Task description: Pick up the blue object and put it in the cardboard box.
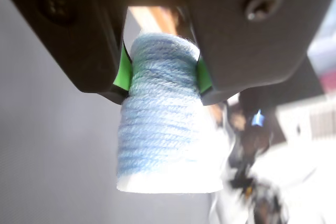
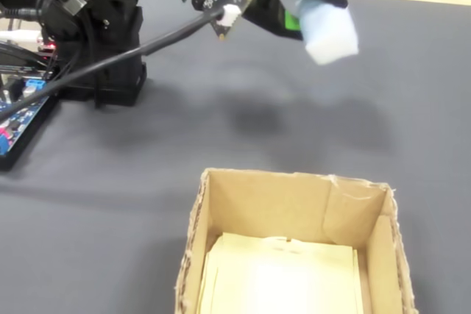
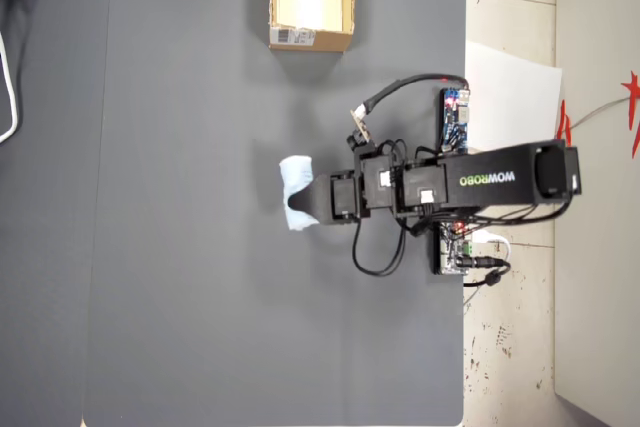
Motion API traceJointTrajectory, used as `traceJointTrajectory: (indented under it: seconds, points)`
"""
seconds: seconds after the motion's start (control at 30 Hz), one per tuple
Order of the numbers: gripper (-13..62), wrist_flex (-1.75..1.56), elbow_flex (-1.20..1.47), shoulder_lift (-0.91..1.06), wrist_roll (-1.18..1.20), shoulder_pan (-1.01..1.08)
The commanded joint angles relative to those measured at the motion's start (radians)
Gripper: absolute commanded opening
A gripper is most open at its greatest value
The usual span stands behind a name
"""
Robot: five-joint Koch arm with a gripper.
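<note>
Between green pads, wrist view: tool (image 1: 164, 80) clamped on blue object (image 1: 165, 124), most of pad hanging below jaws.

Fixed view: blue object (image 2: 329, 29) held aloft over grey desk (image 2: 110, 204); cardboard box (image 2: 294, 204) at 6 o'clock, open, well apart.

Overhead view: blue object (image 3: 296, 192) mid-desk; cardboard box (image 3: 311, 39) at 12 o'clock. Judgement: carry runs that way.

From above, white capital letters spelling WOWROBO run along the black arm (image 3: 490, 178), printed upside down from this angle. The cardboard box (image 3: 311, 39) carries a white label on its outer side, but the print on it is too small to read.
</note>
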Motion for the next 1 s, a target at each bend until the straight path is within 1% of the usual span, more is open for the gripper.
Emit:
traceJointTrajectory:
  seconds: [0.0,0.03,0.1,0.3,0.43,0.5,0.53,0.57,0.63,0.87,0.9,0.93,0.97]
  points:
    - [5.2,-0.114,-0.032,0.061,-0.037,0.057]
    - [5.2,-0.115,-0.031,0.069,-0.054,0.083]
    - [5.2,-0.12,-0.037,0.089,-0.153,0.225]
    - [5.2,-0.115,-0.112,0.074,-0.245,0.485]
    - [5.3,-0.077,-0.222,0.015,-0.273,0.571]
    - [5.4,-0.071,-0.293,-0.044,-0.275,0.609]
    - [5.4,-0.066,-0.359,-0.114,-0.276,0.646]
    - [5.4,-0.063,-0.382,-0.135,-0.275,0.655]
    - [5.4,-0.058,-0.479,-0.241,-0.273,0.692]
    - [5.4,-0.038,-0.63,-0.437,-0.265,0.79]
    - [6.1,-0.008,-0.65,-0.509,-0.25,0.857]
    - [10.5,0.015,-0.65,-0.518,-0.229,0.865]
    - [13.3,0.032,-0.652,-0.522,-0.213,0.87]
